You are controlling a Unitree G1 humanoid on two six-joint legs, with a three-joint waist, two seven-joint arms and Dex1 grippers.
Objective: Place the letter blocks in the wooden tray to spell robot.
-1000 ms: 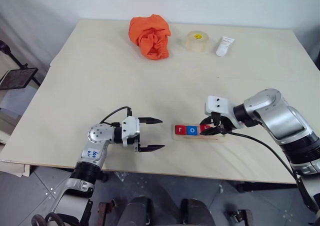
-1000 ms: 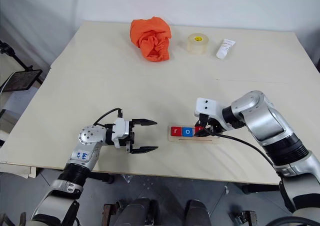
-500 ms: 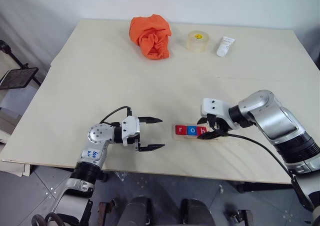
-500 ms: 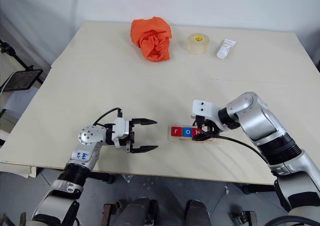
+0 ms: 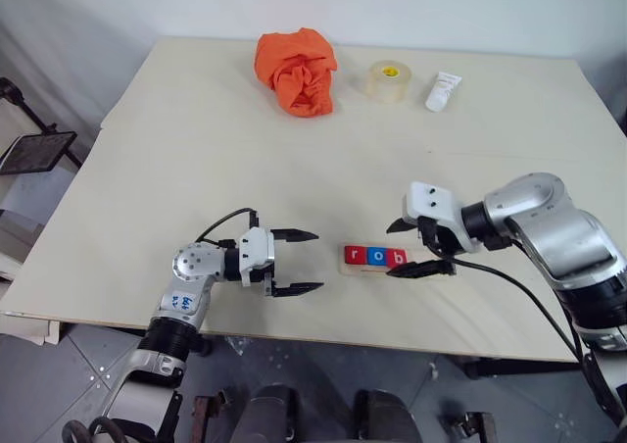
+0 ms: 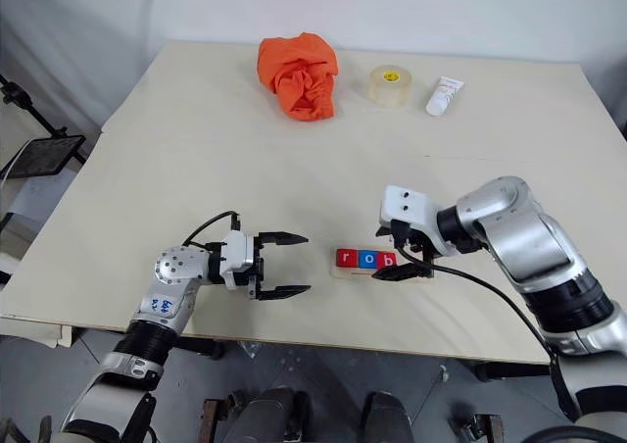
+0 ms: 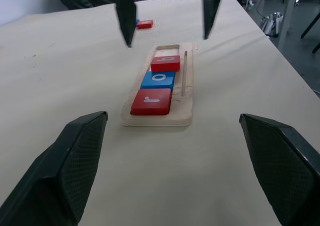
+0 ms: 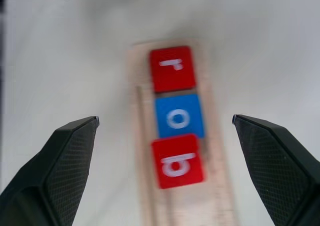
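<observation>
The wooden tray point(image 5: 435, 263) lies near the table's front edge. Three letter blocks sit in it side by side: a red r point(image 5: 354, 256), a blue o point(image 5: 375, 257) and a red b point(image 5: 396, 258). My right gripper point(image 5: 392, 251) hovers open just above the b, one finger on either side of the tray, touching nothing. The right wrist view looks down on r point(image 8: 172, 68), o point(image 8: 178, 117) and b point(image 8: 177, 161). My left gripper point(image 5: 318, 262) stands open and empty, a short way left of the tray and pointing at it. Another red block point(image 7: 145, 24) lies loose on the table beyond the tray's far end.
At the table's far side lie a crumpled orange cloth point(image 5: 294, 71), a roll of clear tape point(image 5: 387, 80) and a white tube point(image 5: 441, 90). The table's front edge point(image 5: 323, 337) runs just below both grippers.
My right gripper has opened and let go of the red b, which now lies in the tray beside the o; the gripper has drawn back slightly. My left arm has not moved.
</observation>
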